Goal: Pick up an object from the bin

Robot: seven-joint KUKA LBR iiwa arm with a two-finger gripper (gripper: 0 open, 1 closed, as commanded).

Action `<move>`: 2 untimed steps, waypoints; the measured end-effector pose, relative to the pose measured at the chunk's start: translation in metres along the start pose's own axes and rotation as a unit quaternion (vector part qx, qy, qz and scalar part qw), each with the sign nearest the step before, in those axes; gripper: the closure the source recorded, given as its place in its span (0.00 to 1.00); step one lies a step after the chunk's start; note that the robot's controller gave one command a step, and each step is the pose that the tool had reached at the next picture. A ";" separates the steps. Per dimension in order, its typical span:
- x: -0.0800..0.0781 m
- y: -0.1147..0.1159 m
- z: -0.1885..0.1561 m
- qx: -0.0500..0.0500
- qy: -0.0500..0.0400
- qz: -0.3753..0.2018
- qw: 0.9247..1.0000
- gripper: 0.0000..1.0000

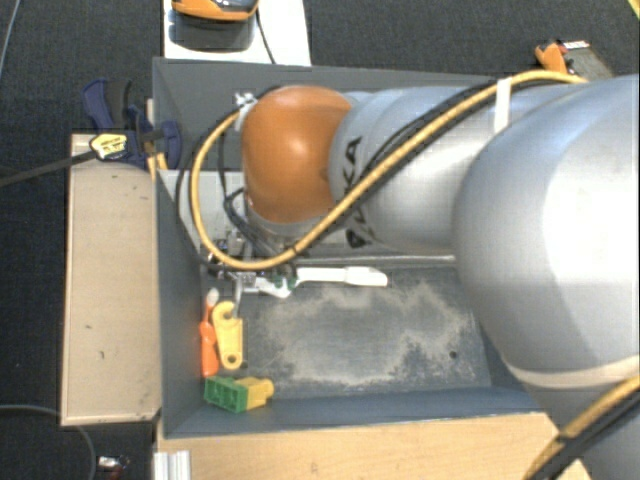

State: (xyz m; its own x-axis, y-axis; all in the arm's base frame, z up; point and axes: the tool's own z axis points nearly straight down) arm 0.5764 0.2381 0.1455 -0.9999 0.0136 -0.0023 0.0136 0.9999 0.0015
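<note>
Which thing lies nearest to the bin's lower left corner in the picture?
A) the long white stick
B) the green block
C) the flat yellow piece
B: the green block sits in that corner, the yellow piece above it, the white stick higher still.

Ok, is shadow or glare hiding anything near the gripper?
Camera view: the arm casts shade on the bin floor just beneath it, and the gripper sits in that dark band. The white utensil, the yellow piece, the orange piece and the green block lie in even light, free of glare. Soft highlights fall on the arm's orange cover.
</note>
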 end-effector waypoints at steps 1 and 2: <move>0.000 0.000 0.000 0.000 0.000 0.000 1.000 0.00; 0.023 -0.030 0.015 0.000 -0.001 -0.023 1.000 0.00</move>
State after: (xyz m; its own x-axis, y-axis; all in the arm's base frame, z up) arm 0.5532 0.2087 0.1303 -0.9995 -0.0316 -0.0039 -0.0316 0.9995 0.0020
